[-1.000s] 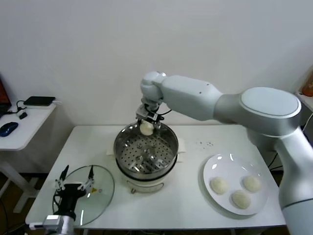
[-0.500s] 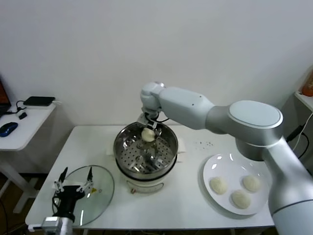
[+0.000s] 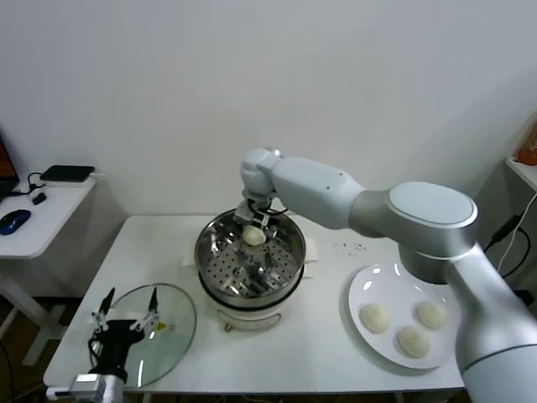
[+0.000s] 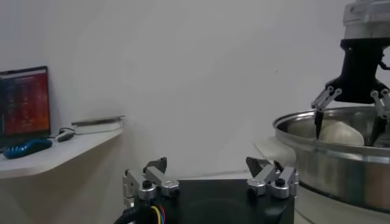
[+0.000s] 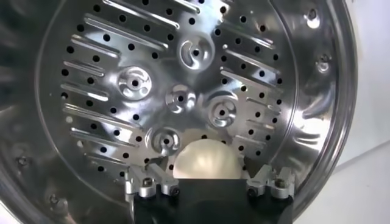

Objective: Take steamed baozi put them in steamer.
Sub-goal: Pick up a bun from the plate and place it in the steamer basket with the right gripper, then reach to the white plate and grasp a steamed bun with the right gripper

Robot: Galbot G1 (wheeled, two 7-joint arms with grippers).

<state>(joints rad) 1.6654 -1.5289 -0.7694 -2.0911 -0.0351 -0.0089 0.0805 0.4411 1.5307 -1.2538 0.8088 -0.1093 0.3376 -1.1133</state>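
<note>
The steamer [image 3: 206, 253], a shiny steel basket on a white pot base, stands mid-table. One baozi [image 3: 254, 236] lies on its perforated floor at the far side. My right gripper [image 3: 254, 223] hangs just above that bun, open, its fingers straddling it with small gaps. In the right wrist view the baozi [image 5: 204, 160] sits between the spread jaws of the right gripper [image 5: 207, 173]. Three more baozi [image 3: 377, 316] [image 3: 432, 314] [image 3: 414, 341] rest on a white plate [image 3: 362, 290] at the right. My left gripper [image 3: 126, 319] waits open at the front left.
A flat round glass lid [image 3: 172, 323] lies under the left gripper near the table's front-left corner. A side table [image 3: 42, 218] with a mouse and a black box stands at the far left. The wall is close behind the steamer.
My right gripper has sunk into the steamer with the bun and spread its fingers; the bun now rests on the basket floor. The left arm has stayed put.
</note>
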